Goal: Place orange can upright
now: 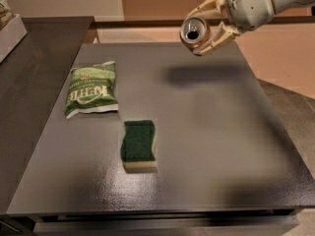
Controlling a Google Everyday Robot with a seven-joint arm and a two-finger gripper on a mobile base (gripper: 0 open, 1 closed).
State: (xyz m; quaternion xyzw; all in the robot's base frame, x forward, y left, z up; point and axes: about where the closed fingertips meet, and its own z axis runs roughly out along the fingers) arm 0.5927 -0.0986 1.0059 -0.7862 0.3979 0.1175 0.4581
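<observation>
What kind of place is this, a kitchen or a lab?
Probably an office break room or test kitchen: a dark counter holds a green snack bag and a sponge, and the gripper holds the orange can in the air above its far edge.

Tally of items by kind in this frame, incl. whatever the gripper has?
Cans: 1, the orange can, lying sideways in the gripper, in the air over the far right of the table
Snack bags: 1, the green bag, on the table
Sponges: 1, the green sponge, on the table
Total: 3
</observation>
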